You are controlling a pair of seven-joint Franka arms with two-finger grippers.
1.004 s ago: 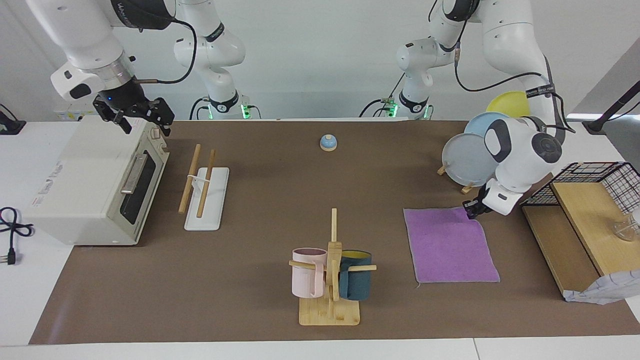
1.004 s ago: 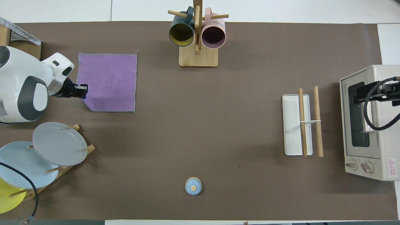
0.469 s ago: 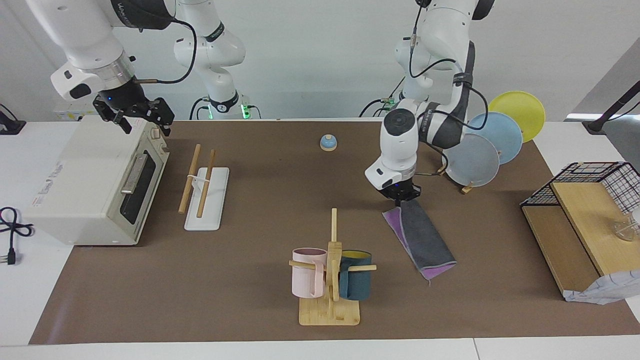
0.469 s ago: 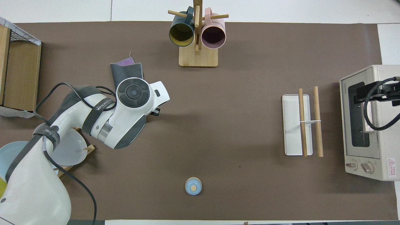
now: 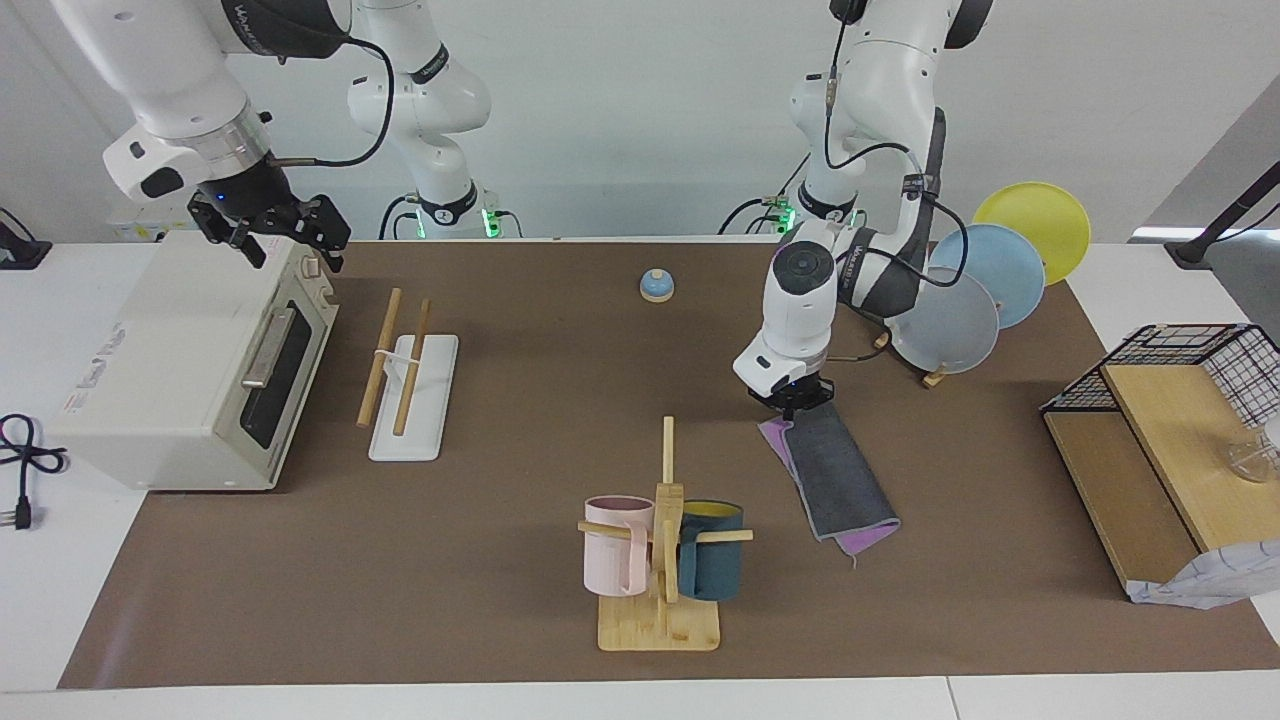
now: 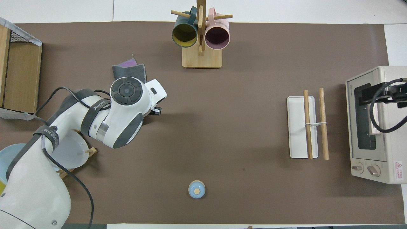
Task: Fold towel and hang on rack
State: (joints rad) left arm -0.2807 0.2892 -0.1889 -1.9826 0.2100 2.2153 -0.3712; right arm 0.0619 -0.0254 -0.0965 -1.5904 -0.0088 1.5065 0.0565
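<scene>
Matt cloth towel (image 5: 838,475) on a matt brown table cover (image 5: 520,420); light-wood rods on the rack (image 5: 405,380).

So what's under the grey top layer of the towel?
Purple of the towel shows along the edge toward the right arm and at the corner farthest from the robots. How far it runs under the grey is covered. The left pincer is at the towel's nearest end.

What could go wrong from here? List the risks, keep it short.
1. The fold is uneven: purple shows past the grey edge of the towel, so it may fall open when the left gripper, at its robot-side end, lifts it.
2. The rack lies toward the right arm's end; a hanging towel carried there could snag the mug tree. The right gripper waits over the toaster oven.
</scene>
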